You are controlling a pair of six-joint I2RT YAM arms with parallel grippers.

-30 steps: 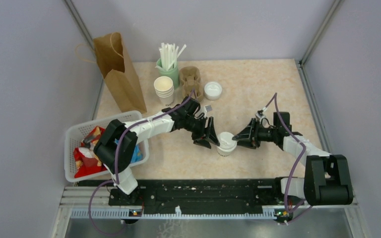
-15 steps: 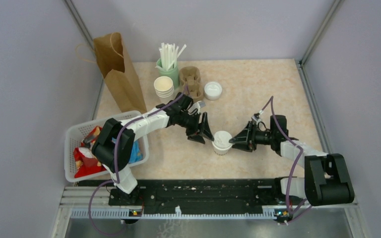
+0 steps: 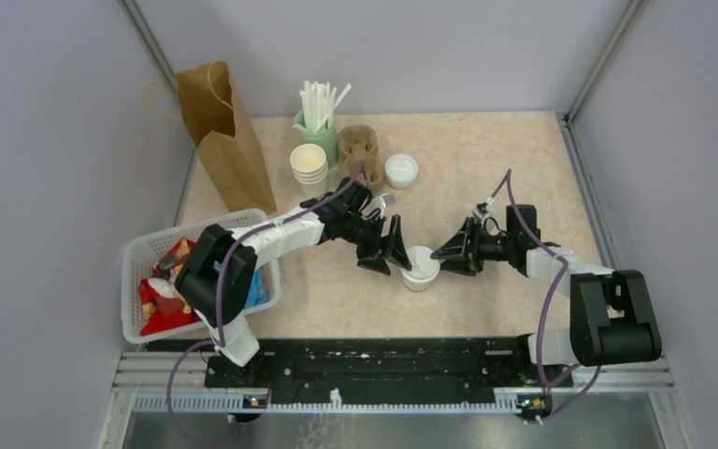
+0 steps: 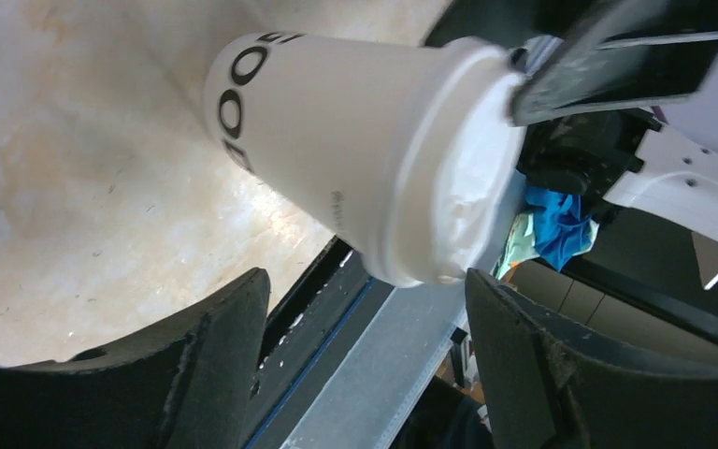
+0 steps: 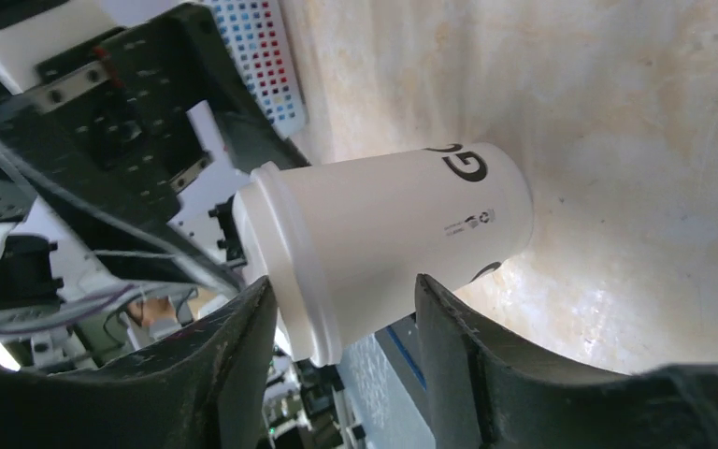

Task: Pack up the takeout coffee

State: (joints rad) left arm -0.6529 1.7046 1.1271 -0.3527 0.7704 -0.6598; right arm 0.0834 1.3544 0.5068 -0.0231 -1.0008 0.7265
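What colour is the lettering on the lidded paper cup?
Black on the cream-white paper cup; clearest in left wrist view.

Top looks down — close wrist views, apparently tilted, share the cup [image 4: 355,159].

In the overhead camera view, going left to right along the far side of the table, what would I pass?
Tall brown paper bag → stack of lidless cream paper cups → brown pulp cup carrier → round white plastic lid

The marbled table [image 3: 505,159] bears bag [image 3: 224,140], straws [image 3: 318,105], cup stack [image 3: 308,168], carrier [image 3: 359,154], loose lid [image 3: 401,170], takeout coffee [image 3: 421,268].
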